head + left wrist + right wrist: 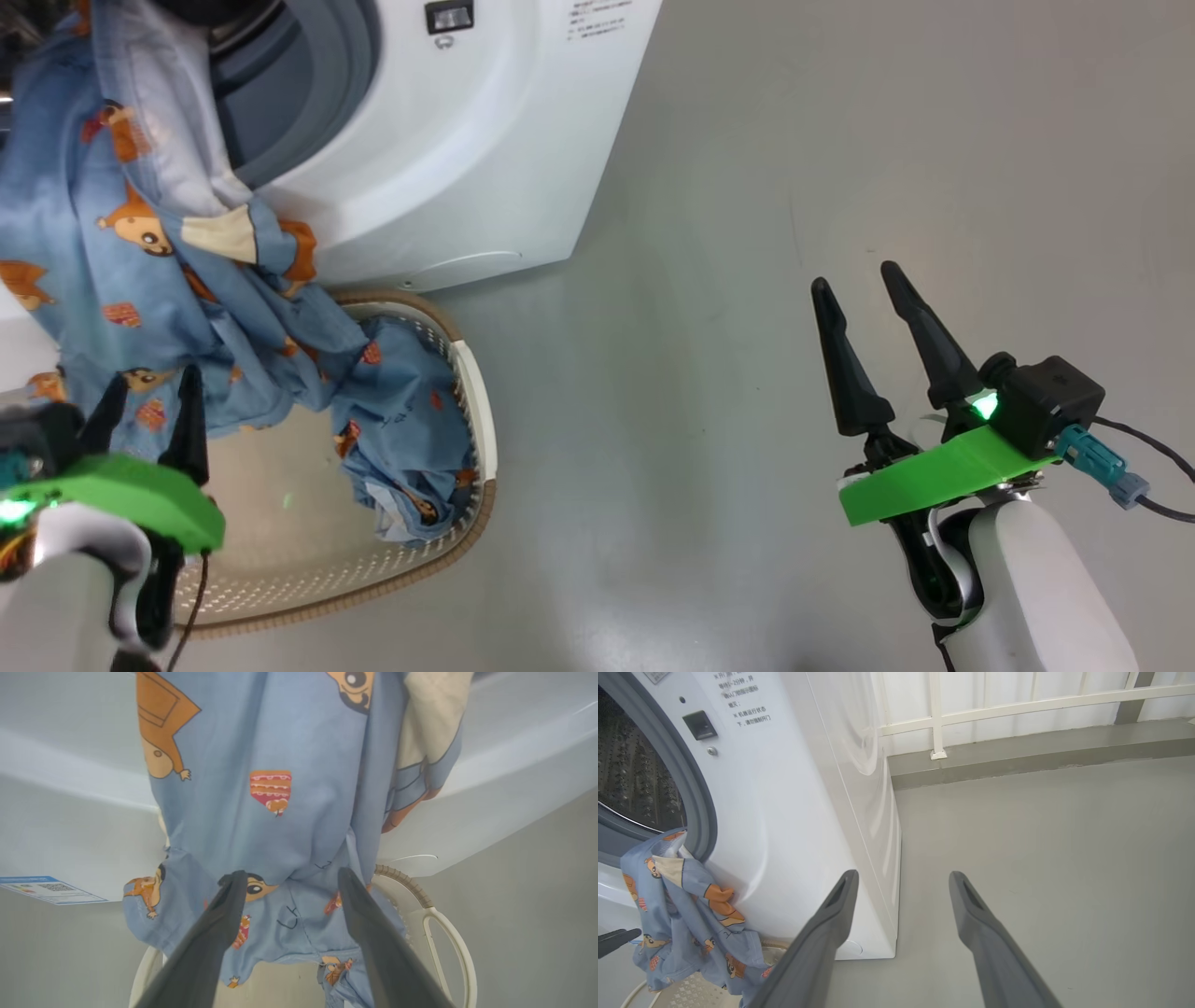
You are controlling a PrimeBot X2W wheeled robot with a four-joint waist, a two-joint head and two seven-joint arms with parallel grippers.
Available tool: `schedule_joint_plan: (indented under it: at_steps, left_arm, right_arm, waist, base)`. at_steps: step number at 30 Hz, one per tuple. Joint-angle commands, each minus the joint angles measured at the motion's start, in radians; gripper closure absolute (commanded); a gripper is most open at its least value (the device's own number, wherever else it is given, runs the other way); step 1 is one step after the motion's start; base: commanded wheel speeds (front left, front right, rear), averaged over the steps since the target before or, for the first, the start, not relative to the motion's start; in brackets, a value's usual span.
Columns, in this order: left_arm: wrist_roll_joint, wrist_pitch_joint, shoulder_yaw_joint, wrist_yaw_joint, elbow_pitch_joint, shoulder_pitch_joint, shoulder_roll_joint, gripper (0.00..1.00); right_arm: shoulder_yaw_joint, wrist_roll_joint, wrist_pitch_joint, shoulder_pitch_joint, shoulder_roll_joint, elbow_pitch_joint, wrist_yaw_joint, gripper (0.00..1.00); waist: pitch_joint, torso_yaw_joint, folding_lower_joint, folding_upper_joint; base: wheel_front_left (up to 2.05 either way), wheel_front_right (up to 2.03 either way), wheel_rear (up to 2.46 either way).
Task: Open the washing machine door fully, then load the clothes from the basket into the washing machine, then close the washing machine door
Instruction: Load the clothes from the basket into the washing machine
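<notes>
Step in hand: loading, mid-way. The washing machine (467, 168) mouth is uncovered, drum (630, 779) and grey gasket (686, 788) exposed, so the door-open step looks done. The clothes (159, 280) are one long blue bear-print drape: top end hooked over the lower lip of the mouth, middle hanging down the machine front, tail bunched inside the basket (481, 420) against its right wall. The basket sits on the floor (747, 280), just in front of the machine's front lower edge. L gripper (154, 378) is over the basket's left part, jaws spread wide, nothing pinched; in the wrist cam the left gripper (292, 872) has the hanging cloth right at its tips, can't tell if touching. R gripper (856, 276) is well apart to the right over bare floor, jaws spread, empty, idle. Next move prob needs L to close on the hanging fold low down, lift it clear of the basket rim and push it up and in past the gasket so no tail drapes out. Risk: cloth left on the lip would block the door closing.
</notes>
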Motion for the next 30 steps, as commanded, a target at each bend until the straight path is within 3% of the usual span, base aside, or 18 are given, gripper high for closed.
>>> schedule_joint_plan:
  at_steps: [1,12,24,25,26,30]
  left_arm:
    - [-0.009,0.000,0.013,-0.002,0.011,-0.037,0.043,0.00]
    - [-0.114,-0.013,-0.138,-0.003,0.291,-0.241,0.085,0.00]
    - [-0.220,-0.082,-0.216,-0.003,0.412,-0.397,0.094,0.00]
    - [-0.224,-0.086,-0.221,-0.003,0.418,-0.403,0.094,0.43]
    - [-0.234,-0.091,-0.228,-0.003,0.428,-0.410,0.093,1.00]
    - [-0.249,-0.095,-0.242,-0.003,0.427,-0.405,0.091,1.00]
  right_arm:
    - [0.026,0.008,-0.012,0.001,0.001,-0.026,0.002,0.00]
    - [0.032,0.027,-0.012,-0.006,0.001,-0.040,0.002,0.00]
    - [0.035,0.029,-0.012,-0.016,0.001,-0.059,0.002,0.00]
    - [0.034,0.029,-0.012,-0.016,0.001,-0.059,0.002,0.00]
    - [0.032,0.027,-0.012,-0.017,0.001,-0.059,0.002,0.00]
    - [0.029,0.026,-0.012,-0.019,0.001,-0.054,0.002,0.00]
  waist:
    - [0.010,-0.009,0.0000,0.0000]
    - [0.061,-0.060,0.0000,0.0000]
    - [0.110,-0.075,0.0000,0.0000]
    - [0.111,-0.074,0.0000,0.0000]
    - [0.111,-0.072,0.0000,0.0000]
    - [0.110,-0.066,0.0000,0.0000]
  base:
    - [0.00,0.00,0.00]
    - [0.00,0.00,0.00]
    - [0.00,0.00,0.00]
    - [0.00,0.00,0.00]
    - [0.00,0.00,0.00]
    - [0.00,0.00,0.00]
